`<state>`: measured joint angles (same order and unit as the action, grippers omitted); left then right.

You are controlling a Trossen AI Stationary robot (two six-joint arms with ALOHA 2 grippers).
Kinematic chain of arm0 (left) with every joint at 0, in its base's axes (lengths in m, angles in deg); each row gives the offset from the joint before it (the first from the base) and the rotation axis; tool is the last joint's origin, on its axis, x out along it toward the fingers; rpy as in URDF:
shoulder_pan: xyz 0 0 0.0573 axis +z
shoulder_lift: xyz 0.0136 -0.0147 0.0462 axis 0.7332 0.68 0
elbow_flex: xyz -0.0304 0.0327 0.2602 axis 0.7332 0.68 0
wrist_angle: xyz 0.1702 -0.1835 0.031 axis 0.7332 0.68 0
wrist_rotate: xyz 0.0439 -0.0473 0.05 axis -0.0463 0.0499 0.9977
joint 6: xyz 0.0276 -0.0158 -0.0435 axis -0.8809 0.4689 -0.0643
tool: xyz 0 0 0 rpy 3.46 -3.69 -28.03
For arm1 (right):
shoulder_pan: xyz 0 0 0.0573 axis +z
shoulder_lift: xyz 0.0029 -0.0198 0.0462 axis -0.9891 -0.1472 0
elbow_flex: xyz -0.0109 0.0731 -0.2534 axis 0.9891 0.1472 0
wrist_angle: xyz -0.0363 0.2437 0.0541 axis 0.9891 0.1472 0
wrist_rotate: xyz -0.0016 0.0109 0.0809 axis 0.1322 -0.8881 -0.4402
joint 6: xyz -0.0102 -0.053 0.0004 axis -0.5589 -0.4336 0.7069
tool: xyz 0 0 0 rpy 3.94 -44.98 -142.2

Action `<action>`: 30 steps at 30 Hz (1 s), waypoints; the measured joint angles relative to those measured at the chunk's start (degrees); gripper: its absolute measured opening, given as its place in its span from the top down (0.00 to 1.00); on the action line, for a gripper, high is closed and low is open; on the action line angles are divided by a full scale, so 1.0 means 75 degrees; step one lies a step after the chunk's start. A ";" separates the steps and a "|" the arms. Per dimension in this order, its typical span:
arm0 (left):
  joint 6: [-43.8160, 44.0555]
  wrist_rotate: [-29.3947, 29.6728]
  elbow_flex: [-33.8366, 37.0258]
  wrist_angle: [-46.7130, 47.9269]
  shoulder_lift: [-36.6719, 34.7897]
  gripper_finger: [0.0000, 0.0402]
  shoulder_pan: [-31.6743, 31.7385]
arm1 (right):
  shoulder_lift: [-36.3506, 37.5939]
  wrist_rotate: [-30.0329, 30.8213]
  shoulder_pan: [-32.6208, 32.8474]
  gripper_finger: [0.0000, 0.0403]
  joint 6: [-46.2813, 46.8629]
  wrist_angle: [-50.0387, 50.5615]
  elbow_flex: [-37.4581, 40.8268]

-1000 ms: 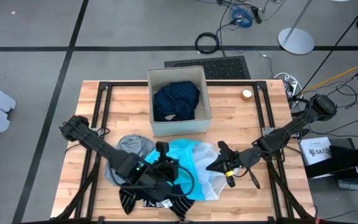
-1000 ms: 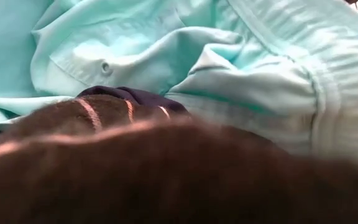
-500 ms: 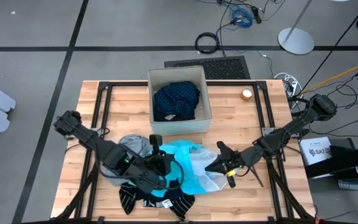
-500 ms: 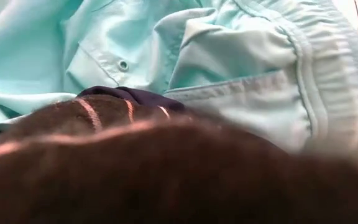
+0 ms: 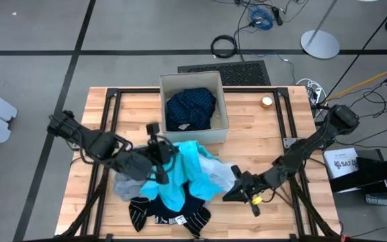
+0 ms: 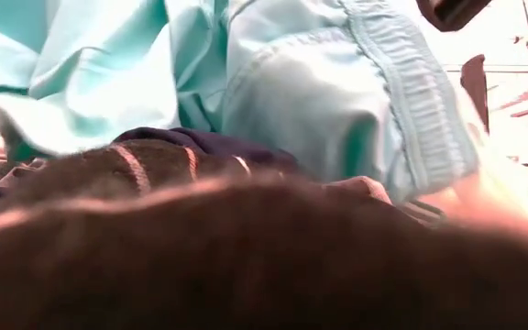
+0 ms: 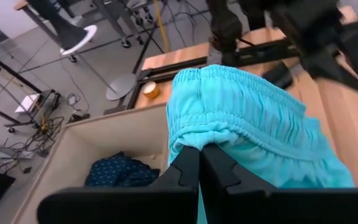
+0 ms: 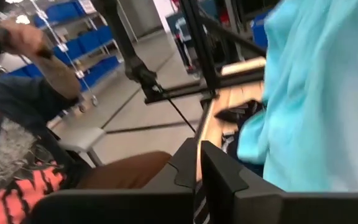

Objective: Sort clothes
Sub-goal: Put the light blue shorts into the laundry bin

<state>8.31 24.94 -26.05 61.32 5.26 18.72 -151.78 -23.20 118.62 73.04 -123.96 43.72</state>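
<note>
Turquoise shorts (image 5: 180, 176): bunched and lifted at centre of the high view, just below the beige fabric box (image 5: 193, 108); their elastic-edged fold is pinched between the closed fingers of the left gripper (image 5: 158, 160). White sheer piece (image 5: 215, 176): draped at the shorts' right edge. Grey top (image 5: 127, 185): lower left of the shorts, partly beneath the left arm. Black garment with white-striped ends (image 5: 168, 215): on the wooden table (image 5: 267, 134) at bottom centre, below the shorts. Navy dotted piece (image 5: 191, 107): inside the box, upper centre. Right gripper (image 5: 237, 193): lower right of centre, fingers closed with nothing between them, just beside the sheer piece. Small round tin (image 5: 267, 101): upper right of the table.
</note>
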 joint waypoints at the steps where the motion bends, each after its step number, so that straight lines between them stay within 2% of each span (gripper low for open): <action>1: 0.0000 0.0000 0.0000 0.0000 -0.0049 1.00 0.0045 | -0.0201 0.0000 -0.0028 0.95 0.0075 -0.0087 0.0000; 5: 0.0003 -0.0067 0.0000 0.0029 -0.0150 1.00 0.0225 | -0.0910 0.0006 -0.0140 0.86 0.0275 -0.0133 0.0000; 9: 0.0026 -0.0097 0.0003 0.0311 -0.0159 1.00 0.0420 | -0.1523 0.0007 -0.0197 0.73 0.0385 -0.0246 -0.0013; 13: 0.0073 -0.0218 0.0003 0.0582 -0.0159 1.00 0.0590 | -0.1867 -0.0113 -0.0197 0.60 0.1229 -0.0250 -0.0278; 17: 0.0047 -0.0268 0.0003 0.0569 -0.0159 1.00 0.0717 | -0.1896 -0.1579 -0.0396 0.50 0.2463 0.0017 -0.0535; 19: 0.0044 -0.0267 0.0003 0.0568 -0.0159 1.00 0.0798 | -0.1882 -0.2078 -0.0526 0.48 0.2861 0.0418 -0.0618; 22: 0.0040 -0.0272 0.0003 0.0571 -0.0159 1.00 0.0888 | -0.1879 -0.2171 -0.0652 0.46 0.3473 0.1483 -0.0694; 27: 0.0023 -0.0541 0.0003 0.0571 -0.0159 1.00 0.0997 | -0.1879 -0.1754 -0.0861 0.46 0.4702 0.3649 -0.0697; 30: 0.0052 -0.0664 0.0003 0.0571 -0.0159 1.00 0.1012 | -0.1879 -0.1350 -0.1033 0.46 0.5103 0.4219 -0.0697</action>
<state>8.70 19.96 -26.03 65.60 4.07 26.31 -165.87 -33.33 110.87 111.31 -92.32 38.50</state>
